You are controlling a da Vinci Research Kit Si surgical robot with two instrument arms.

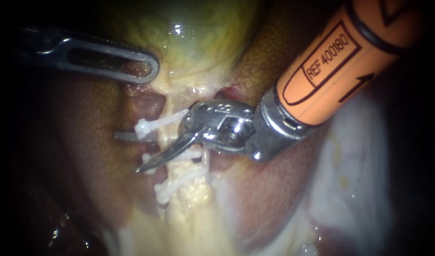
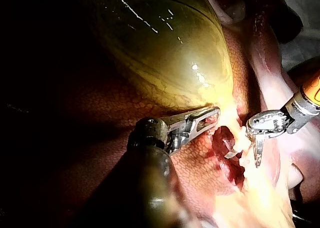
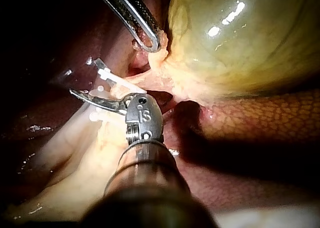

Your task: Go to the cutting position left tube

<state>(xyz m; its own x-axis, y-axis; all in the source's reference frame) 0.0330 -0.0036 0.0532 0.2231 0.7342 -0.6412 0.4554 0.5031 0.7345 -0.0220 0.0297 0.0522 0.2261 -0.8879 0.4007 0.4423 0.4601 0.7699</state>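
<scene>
Nearly in position, the right instrument's hand [image 1: 127,152] straddles the left tube [image 1: 150,105] with blades wide and needs a slight advance toward 9 o'clock, while the left instrument's hand [image 1: 141,66] grips the gallbladder [image 1: 203,38].

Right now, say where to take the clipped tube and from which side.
Probably the bare stretch of the tube between the upper clip and the lower clips, from the right and square across: the tube runs up and down here, and the right instrument lies crosswise over that stretch.

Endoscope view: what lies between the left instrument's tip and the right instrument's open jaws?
A strip of yellowish tissue under the gallbladder, then a white clip just short of the jaws. The endoscope view shows both.
</scene>
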